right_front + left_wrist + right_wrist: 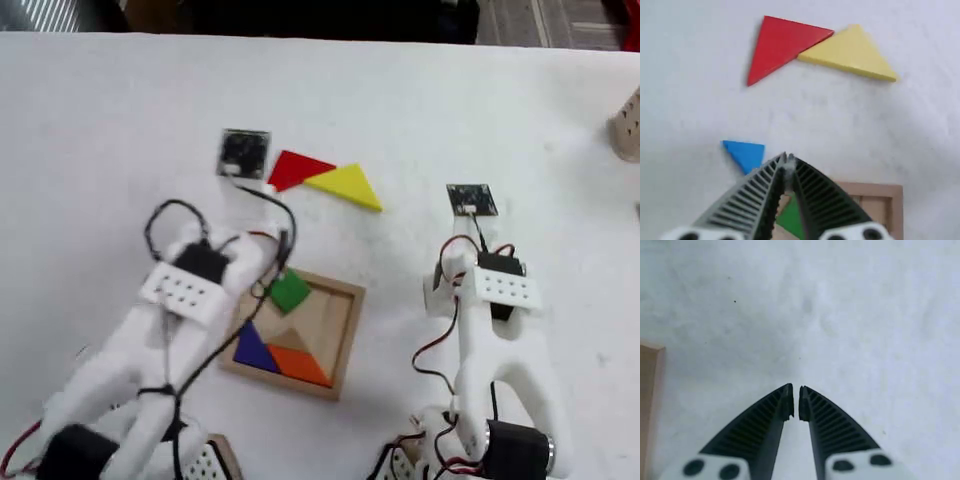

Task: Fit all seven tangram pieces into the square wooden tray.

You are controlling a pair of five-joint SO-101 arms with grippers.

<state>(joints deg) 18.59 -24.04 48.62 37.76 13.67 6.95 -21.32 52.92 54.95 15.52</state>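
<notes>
Hovering above green piece (290,291), left hand (786,160) closed; right hand (796,402) nearly closed.

Up high, the fixed camera looks down from the robot's side and faces out across the table (450,100), well back from it. The left wrist camera sits low and close, peering out along the left gripper (787,160) at the red triangle (782,45) and yellow triangle (852,52), both shared with the high view. The right wrist camera hangs close over bare table; the tray (649,390) edge shows in all three.
</notes>
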